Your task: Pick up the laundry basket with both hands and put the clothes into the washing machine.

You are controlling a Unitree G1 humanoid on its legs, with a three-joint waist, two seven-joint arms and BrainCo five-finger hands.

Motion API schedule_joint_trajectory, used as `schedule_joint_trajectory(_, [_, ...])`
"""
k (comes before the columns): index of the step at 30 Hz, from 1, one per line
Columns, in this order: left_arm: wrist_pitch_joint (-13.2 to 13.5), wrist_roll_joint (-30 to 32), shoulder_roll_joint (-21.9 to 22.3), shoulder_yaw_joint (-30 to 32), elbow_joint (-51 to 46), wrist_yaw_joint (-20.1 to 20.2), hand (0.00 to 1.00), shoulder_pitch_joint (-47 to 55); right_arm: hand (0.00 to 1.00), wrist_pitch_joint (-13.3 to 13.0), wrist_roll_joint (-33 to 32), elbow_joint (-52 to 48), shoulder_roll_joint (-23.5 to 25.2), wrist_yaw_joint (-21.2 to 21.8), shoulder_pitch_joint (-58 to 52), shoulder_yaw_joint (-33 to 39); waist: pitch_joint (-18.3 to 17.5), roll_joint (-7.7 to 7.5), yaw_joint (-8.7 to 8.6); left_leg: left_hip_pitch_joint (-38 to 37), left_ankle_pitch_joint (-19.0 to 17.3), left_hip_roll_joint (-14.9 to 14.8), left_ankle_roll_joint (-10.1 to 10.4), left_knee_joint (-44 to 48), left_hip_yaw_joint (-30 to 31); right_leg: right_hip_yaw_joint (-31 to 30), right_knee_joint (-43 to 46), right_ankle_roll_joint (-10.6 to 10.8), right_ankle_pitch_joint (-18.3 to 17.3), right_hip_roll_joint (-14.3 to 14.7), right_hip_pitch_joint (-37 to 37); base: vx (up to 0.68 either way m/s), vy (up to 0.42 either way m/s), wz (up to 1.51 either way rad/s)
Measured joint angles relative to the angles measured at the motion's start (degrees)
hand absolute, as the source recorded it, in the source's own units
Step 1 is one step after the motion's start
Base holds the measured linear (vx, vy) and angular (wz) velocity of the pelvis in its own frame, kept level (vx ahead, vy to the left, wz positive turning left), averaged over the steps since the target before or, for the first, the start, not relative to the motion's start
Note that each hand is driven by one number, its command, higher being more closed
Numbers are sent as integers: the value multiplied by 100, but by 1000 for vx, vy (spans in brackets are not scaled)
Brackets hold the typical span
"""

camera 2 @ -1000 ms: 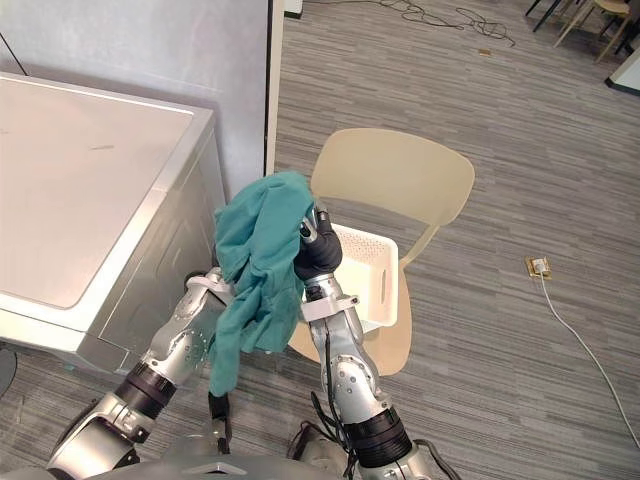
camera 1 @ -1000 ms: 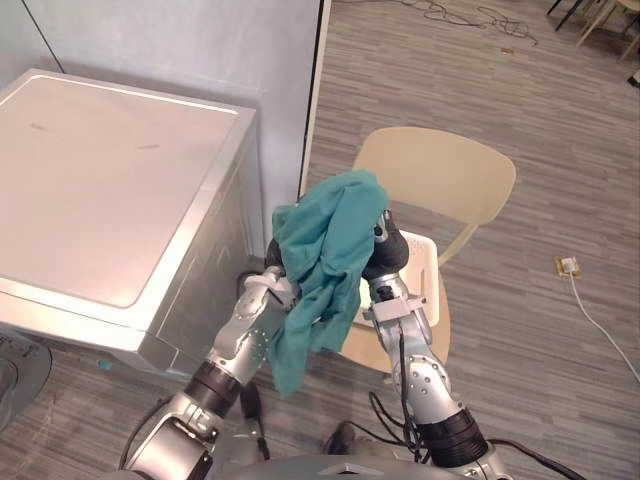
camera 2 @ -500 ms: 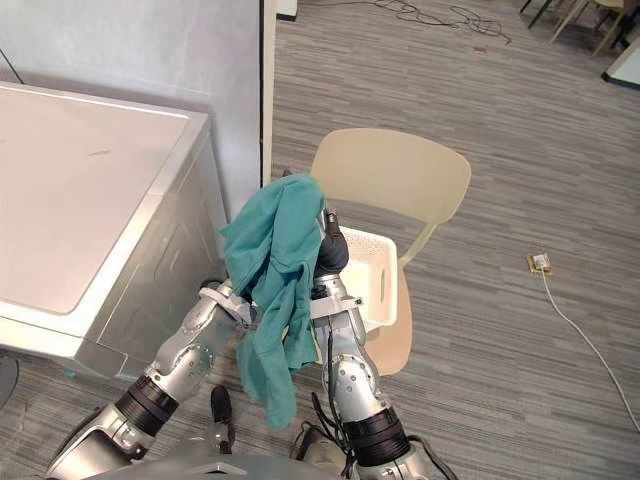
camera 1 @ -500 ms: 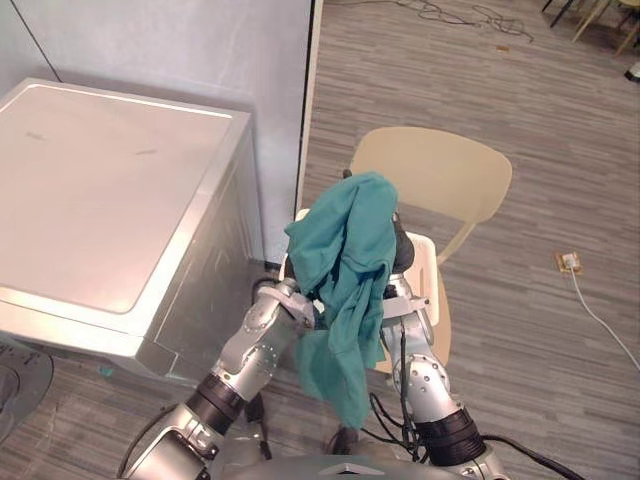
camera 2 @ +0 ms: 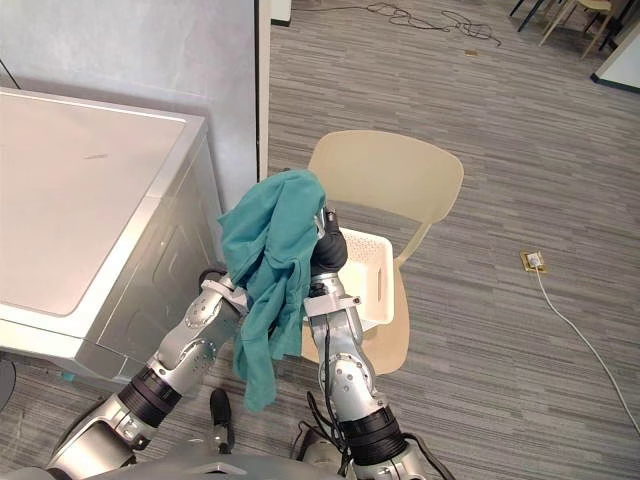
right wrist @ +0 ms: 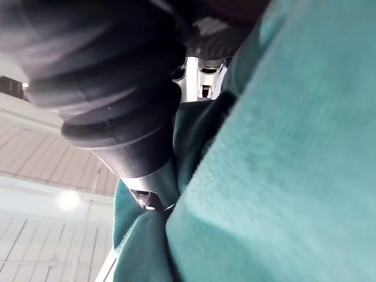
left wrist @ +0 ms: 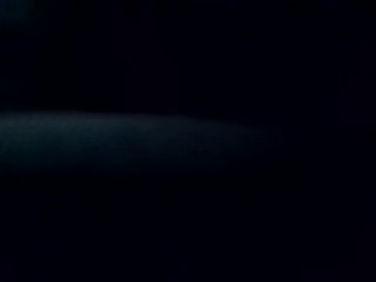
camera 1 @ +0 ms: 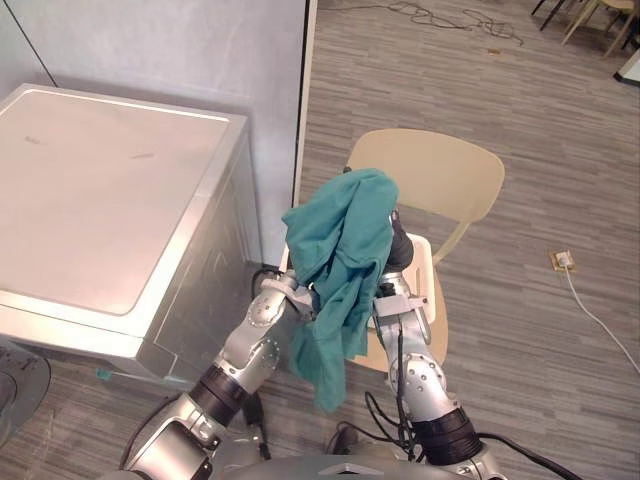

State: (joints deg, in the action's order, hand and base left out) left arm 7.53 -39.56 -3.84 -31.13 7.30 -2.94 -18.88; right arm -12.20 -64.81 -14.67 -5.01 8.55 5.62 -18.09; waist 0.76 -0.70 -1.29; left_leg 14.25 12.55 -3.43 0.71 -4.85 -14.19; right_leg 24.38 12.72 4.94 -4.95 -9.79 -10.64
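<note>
1. In the left eye view, a teal garment (camera 1: pixel 340 250) was seen lifted above the chair (camera 1: pixel 440 175) and draped over the right hand (camera 1: pixel 397 250). Its long axis ran nearly upright: the bunched top was raised over that hand, and the loose tail pointed down toward the floor (camera 1: pixel 520 380) between the two forearms. The right hand was holding the cloth.

2. In the same view, the white laundry basket (camera 1: pixel 422 272) was seen resting on the chair seat, behind the garment and partly hidden by it. The washing machine (camera 1: pixel 110 200) stood at the robot's left, close beside the chair, with its flat top shown. A floor socket (camera 1: pixel 558 262) lay well apart on the right.

3. In the right eye view, the left hand (camera 2: pixel 215 275) was brought against the lower left edge of the garment and was hidden behind the cloth. Its state could not be told.

4. In the left wrist view, nothing could be made out in the dark.

5. In the right wrist view, the hand's dark ribbed cover was pressed close against folds of the teal cloth, with a ceiling light (right wrist: pixel 67 200) seen past it.
</note>
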Motion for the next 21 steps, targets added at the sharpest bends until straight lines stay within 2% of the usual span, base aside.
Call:
schedule_joint_trajectory(3, [-5, 39, 1, 27, 1, -54, 100, 2, 0, 17, 19, 3, -1, -44, -1, -13, 0, 0, 1, -9, -3, 0, 4, 0, 6, 9, -34, 1, 22, 8, 46, 34, -30, 1])
schedule_joint_trajectory(11, [-63, 214, 47, 312, 1, -132, 100, 52, 0, 163, 690, 46, 5, -126, 0, 17, -3, 1, 4, -18, -2, 0, 2, -1, 8, 12, -106, -23, 56, 22, 84, 26, -28, 0])
schedule_joint_trajectory(17, [-92, 253, 56, 1033, -4, -350, 100, 69, 0, 373, 1040, 313, 61, -132, -84, 55, -5, 5, 23, -105, -3, 4, 3, -2, 23, 31, -140, -28, 67, 29, 199, 29, -28, 1])
schedule_joint_trajectory(21, [3, 206, 21, 1906, -636, -451, 100, 136, 0, 453, 1128, 698, -13, -169, -343, 608, -25, 27, 39, -144, -14, 10, 14, -3, 81, 90, -157, -25, 62, 32, 282, 28, -33, 7])
